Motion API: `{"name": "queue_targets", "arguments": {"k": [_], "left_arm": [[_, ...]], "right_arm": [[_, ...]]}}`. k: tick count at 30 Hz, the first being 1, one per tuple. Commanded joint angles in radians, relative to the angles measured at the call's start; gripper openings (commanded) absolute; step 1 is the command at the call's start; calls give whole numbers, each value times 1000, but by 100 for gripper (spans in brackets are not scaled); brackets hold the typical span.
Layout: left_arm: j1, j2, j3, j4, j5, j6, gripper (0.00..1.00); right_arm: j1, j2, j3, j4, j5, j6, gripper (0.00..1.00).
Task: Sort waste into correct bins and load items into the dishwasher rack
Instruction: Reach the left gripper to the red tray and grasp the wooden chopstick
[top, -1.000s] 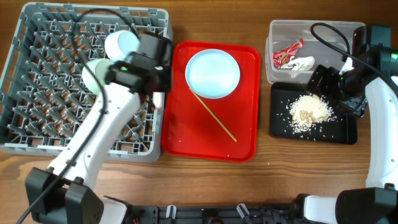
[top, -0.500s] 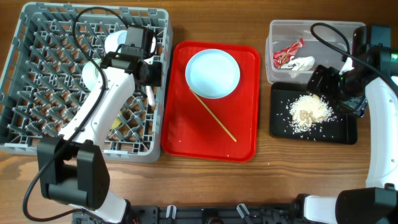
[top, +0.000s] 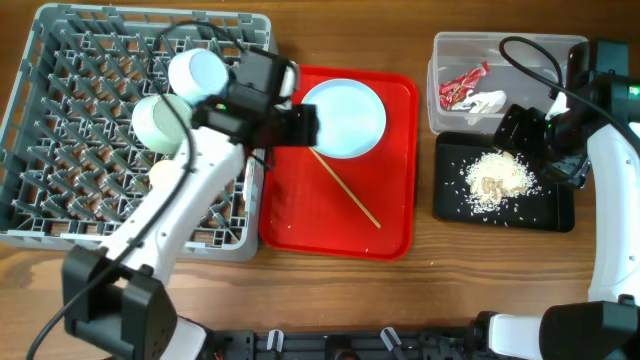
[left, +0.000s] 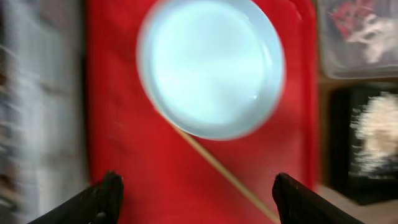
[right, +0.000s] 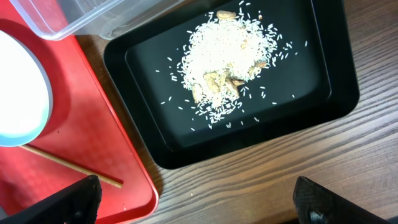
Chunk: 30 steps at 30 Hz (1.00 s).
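The plate (top: 342, 118) lies at the far end of the red tray (top: 290, 215). A chopstick (top: 343, 188) slants from the plate's rim towards the tray's near right corner. The left pincer (left: 198, 198) hovers over the tray's left part, spread wide and empty.

Left of the tray, the rack (top: 60, 120) holds a blue bowl (top: 195, 72) and a green bowl (top: 160, 122).

Right of the tray, the tub (top: 500, 50) holds the wrapper (top: 462, 86), its print too small to read, and the napkin (top: 487, 102). Nearer, the black tray (top: 555, 210) carries rice (top: 497, 178), with the right pincer (right: 199, 205) above it, wide and empty.

White arm links (top: 170, 215), black joints (top: 245, 95), looping black cables (top: 520, 44).
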Motion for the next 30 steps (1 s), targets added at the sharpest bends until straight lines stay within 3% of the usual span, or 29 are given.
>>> {"name": "queue_targets", "arguments": {"k": [1, 3, 11, 15, 23, 30], "left_arm": [[-104, 86, -11, -5, -16, -315, 77], [-157, 129, -11, -3, -45, -409, 76], [-291, 256, -11, 0, -206, -564, 71], [-336, 312, -11, 8, -291, -563, 71], [-351, 385, -11, 3, -276, -564, 72], [-351, 387, -11, -76, -257, -563, 53]], "right_arm": [[-2, -21, 10, -1, -14, -13, 100], [-2, -21, 10, -2, -14, -13, 100], [-2, -21, 10, -5, -14, -13, 100], [-2, -21, 10, -6, -21, -13, 100], [-2, -21, 10, -6, -21, -13, 100], [-2, -21, 10, -6, -21, -13, 100]]}}
